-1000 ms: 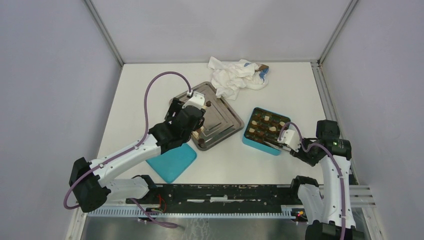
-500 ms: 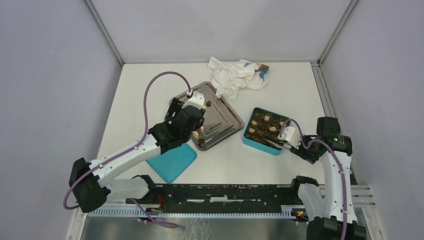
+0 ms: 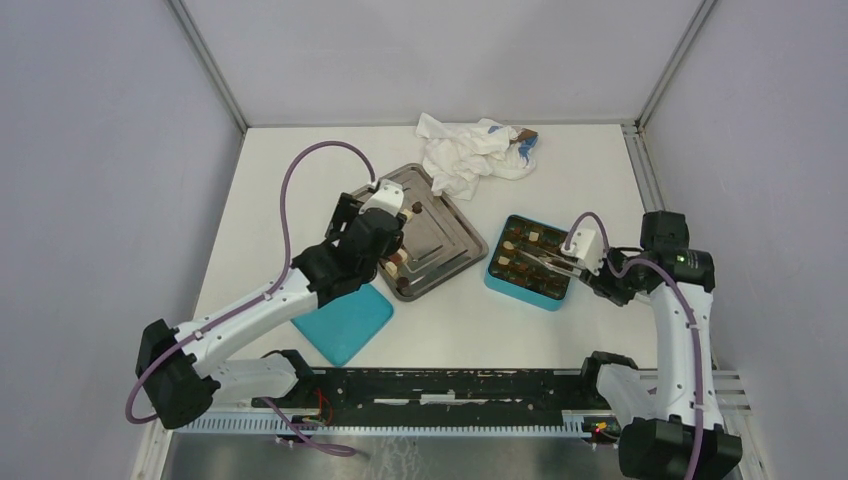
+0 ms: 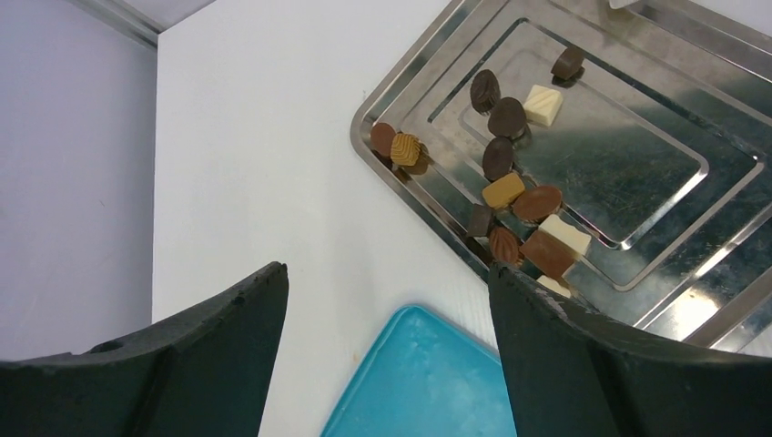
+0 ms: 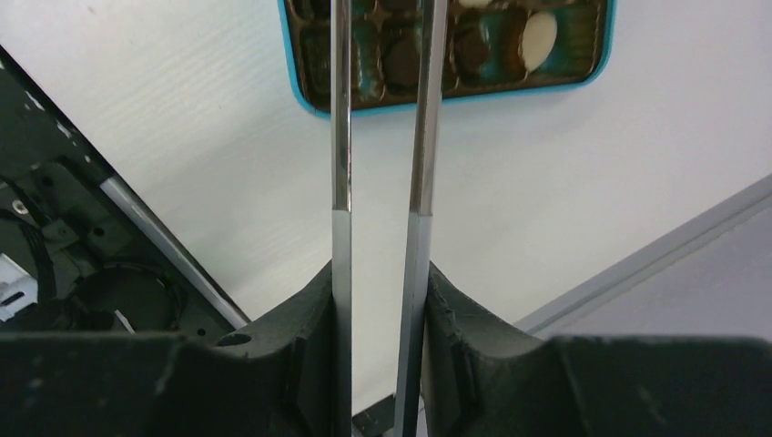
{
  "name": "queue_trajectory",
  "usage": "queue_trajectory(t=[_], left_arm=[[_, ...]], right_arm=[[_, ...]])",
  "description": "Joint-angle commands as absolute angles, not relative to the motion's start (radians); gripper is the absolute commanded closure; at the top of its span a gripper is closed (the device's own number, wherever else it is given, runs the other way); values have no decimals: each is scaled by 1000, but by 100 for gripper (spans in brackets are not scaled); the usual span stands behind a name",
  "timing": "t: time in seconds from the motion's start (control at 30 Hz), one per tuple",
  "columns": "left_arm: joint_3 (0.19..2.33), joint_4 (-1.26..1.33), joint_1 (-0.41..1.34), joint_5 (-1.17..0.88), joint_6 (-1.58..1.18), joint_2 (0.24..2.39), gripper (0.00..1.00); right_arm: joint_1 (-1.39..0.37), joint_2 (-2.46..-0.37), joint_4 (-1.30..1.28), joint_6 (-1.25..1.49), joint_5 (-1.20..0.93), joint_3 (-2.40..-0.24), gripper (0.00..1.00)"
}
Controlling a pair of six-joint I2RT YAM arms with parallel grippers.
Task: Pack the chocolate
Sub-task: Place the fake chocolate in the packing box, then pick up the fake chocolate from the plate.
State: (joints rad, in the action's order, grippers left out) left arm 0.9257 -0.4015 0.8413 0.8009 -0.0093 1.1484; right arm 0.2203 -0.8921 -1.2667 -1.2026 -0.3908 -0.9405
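Several pieces of chocolate (image 4: 510, 196), dark, light brown and cream, lie along the near-left side of the steel tray (image 4: 637, 173). My left gripper (image 4: 384, 273) hangs open above the table between the tray's edge and the teal lid (image 4: 428, 382), with nothing between its fingers. My right gripper (image 5: 380, 278) is shut on a pair of metal tweezers (image 5: 340, 137). The tweezers (image 3: 540, 260) reach out over the teal box (image 3: 545, 290), which has chocolate in its compartments. The tweezers' tips run off the top of the right wrist view.
A crumpled white cloth (image 3: 470, 150) with blue marks lies at the back of the table. The teal lid (image 3: 345, 320) rests at the tray's (image 3: 450, 235) near-left corner. Grey walls close the table in on three sides.
My right arm has swung the tweezers away from the box's near-right edge and further over the box. My left arm has shifted slightly left, still open.
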Motion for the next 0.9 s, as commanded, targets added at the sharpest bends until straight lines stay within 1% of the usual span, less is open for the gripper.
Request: queue_trajectory(t=[0.0, 0.1, 0.23, 0.47, 0.63, 0.73, 0.87], left_arm=[[922, -355, 805, 798, 41, 1107, 14], [922, -354, 747, 782, 26, 1088, 12], [917, -347, 690, 761, 8, 1067, 9], [916, -349, 657, 766, 5, 1072, 9], [916, -350, 646, 770, 7, 1074, 9], [915, -350, 640, 772, 8, 1068, 9], [913, -347, 636, 776, 8, 1057, 9]], right_arm=[[176, -944, -1209, -1135, -590, -1025, 63], [63, -965, -1074, -1016, -581, -1011, 63], [-156, -1011, -912, -877, -502, -990, 63], [-488, -1197, -746, -726, -301, -1044, 63], [-621, -1361, -698, -650, -201, -1134, 63], [-648, -1457, -705, -621, -175, -1204, 62], [-661, -1553, -705, -582, -204, -1277, 62]])
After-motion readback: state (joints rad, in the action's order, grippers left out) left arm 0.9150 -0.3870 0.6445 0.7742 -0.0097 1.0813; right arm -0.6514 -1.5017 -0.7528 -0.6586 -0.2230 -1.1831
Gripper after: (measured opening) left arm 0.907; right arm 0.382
